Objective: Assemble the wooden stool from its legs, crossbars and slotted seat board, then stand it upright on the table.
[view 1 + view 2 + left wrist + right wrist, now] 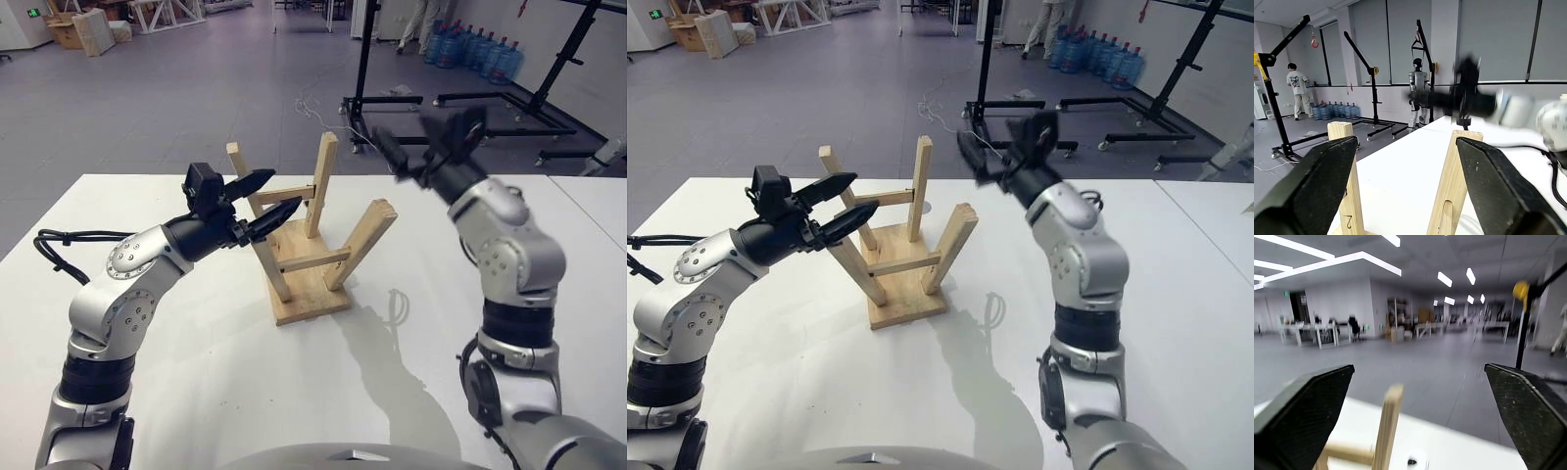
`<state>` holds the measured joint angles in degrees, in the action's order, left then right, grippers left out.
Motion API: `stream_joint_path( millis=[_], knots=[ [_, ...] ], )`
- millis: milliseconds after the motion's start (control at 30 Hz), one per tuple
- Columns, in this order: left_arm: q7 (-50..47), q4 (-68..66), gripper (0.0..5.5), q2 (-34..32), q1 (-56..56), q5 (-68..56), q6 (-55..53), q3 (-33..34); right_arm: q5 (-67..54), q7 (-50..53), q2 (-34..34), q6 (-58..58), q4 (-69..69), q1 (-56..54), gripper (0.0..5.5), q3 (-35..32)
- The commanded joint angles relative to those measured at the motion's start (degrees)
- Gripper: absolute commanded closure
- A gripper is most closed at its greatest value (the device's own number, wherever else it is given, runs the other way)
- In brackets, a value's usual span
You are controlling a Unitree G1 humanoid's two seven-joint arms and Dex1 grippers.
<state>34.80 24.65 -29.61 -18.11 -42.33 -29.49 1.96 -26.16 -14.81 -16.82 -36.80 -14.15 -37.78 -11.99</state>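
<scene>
Our left pincer (284, 191), spread, hovers with the wooden stool (309, 302) just ahead of it; our right pincer (429, 137), also spread, hangs above and beyond. We judge 4 legs (323, 186) and 2 crossbars (313, 262) fitted; inverted on the bench (196, 392), it needs righting.
</scene>
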Motion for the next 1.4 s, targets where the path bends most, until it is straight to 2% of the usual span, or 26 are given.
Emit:
stream_joint_path(
  millis=[33,167,367,433,733,867,933,1067,1267,1400],
  knots=[
    [0.4,-0.9,1.86,-0.3,1.5,1.7,-2.6,-2.3,-5.9,2.9,1.0,-3.1,-2.4,-7.1,0.56,-3.8],
    [0.2,-0.6,1.86,-0.7,1.0,2.3,-2.4,-2.0,-10.5,5.4,4.7,-7.9,-7.6,-3.8,0.56,-0.6],
    [0.1,-0.8,1.86,-1.0,0.3,2.5,-2.7,-1.9,-13.1,6.1,11.1,-14.0,-10.1,13.4,0.56,10.3],
    [0.3,-0.8,1.86,-1.0,0.1,2.7,-2.8,-2.0,-12.5,6.6,12.0,-13.5,-9.2,15.0,0.56,11.0],
    [1.3,-1.6,1.86,-1.1,-0.4,3.5,-2.7,-1.6,-22.0,9.3,11.8,-10.2,-11.5,4.8,0.56,-0.7],
    [0.8,-2.9,1.86,-0.7,-1.7,4.9,-1.0,-0.6,-25.1,9.6,5.7,-8.4,-10.6,-1.3,0.56,-7.5],
    [1.0,-3.1,1.86,-1.0,-1.6,5.5,-0.1,0.0,-23.1,8.5,1.8,-7.6,-7.0,-2.2,0.56,-8.5],
    [0.5,-5.8,1.86,-1.7,-2.8,9.3,1.3,-0.9,-11.8,5.0,-2.1,-1.9,-1.0,4.1,0.56,-1.8],
    [0.2,-9.0,1.86,-2.1,-3.9,15.3,3.5,-2.8,2.3,-0.9,-3.2,8.1,6.5,11.7,0.56,9.2],
    [-0.5,-11.6,1.86,-1.8,-5.3,18.4,5.0,-3.5,1.6,-6.4,-2.8,6.4,-1.5,15.7,0.56,15.1]
  ],
)
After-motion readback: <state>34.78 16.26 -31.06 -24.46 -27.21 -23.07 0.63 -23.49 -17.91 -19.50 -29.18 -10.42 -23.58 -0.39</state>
